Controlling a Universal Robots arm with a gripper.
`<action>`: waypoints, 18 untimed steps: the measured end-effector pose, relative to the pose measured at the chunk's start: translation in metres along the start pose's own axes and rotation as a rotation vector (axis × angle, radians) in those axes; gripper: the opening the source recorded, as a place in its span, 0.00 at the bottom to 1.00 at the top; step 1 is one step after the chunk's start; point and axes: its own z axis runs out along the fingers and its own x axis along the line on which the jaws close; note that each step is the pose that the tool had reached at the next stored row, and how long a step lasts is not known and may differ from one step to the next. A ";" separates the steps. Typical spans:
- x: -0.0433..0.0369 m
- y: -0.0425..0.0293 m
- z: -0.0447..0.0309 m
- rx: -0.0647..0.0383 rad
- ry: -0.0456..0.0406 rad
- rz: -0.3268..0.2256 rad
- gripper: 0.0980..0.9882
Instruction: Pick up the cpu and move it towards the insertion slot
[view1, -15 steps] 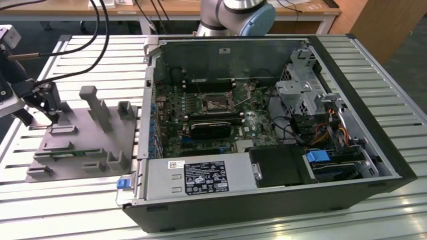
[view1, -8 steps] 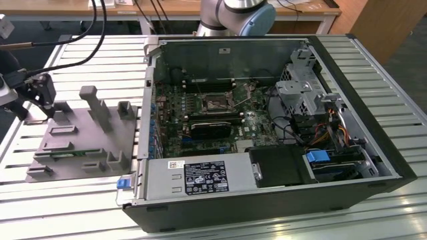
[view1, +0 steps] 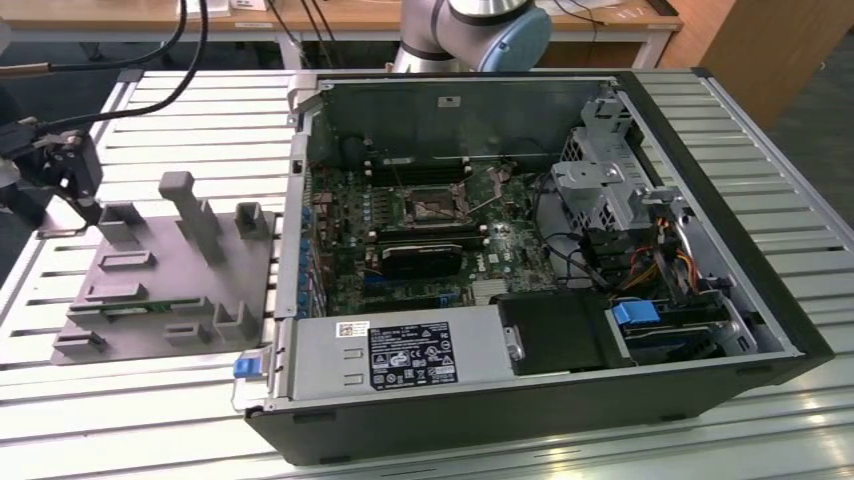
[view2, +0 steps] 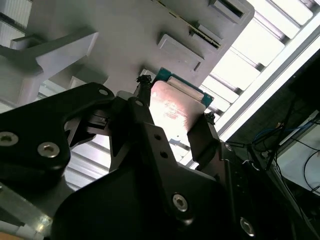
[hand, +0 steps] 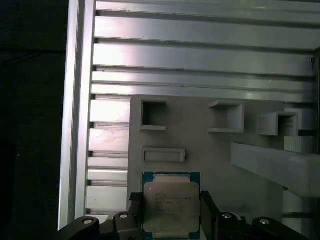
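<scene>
Silvery lid up, the cpu (hand: 171, 207) sits right between the gripper's (hand: 171, 220) dark fingers (hand: 136, 216) in the first wrist view. One finger presses on each of two opposite edges, so I judge the jaws clamped on the chip. The second wrist view shows the same thing, with the shiny lid pinched from both sides. Beneath it is the grey plastic tray (view1: 147, 270), and the chip is close to one of that tray's edges, beside a shallow pocket. Whether it has cleared the tray surface I cannot tell.

In the exterior view the gripper hangs over the tray's far corner, by the slatted metal table's (view1: 174, 110) edge on the exterior view's left. The insertion slot (view1: 434, 205) is well apart from it. It is the dark square in its shiny bracket, inside the open computer case (view1: 767, 240) in the middle of the table.

So the grasp looks made, while the carry across to the slot is not yet done.
</scene>
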 end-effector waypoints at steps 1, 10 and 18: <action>-0.0001 0.0001 -0.0017 0.000 -0.0005 0.000 0.50; -0.0007 0.0007 -0.0189 0.000 -0.0030 0.000 0.50; -0.0013 0.0012 -0.0336 0.000 -0.0064 0.000 0.50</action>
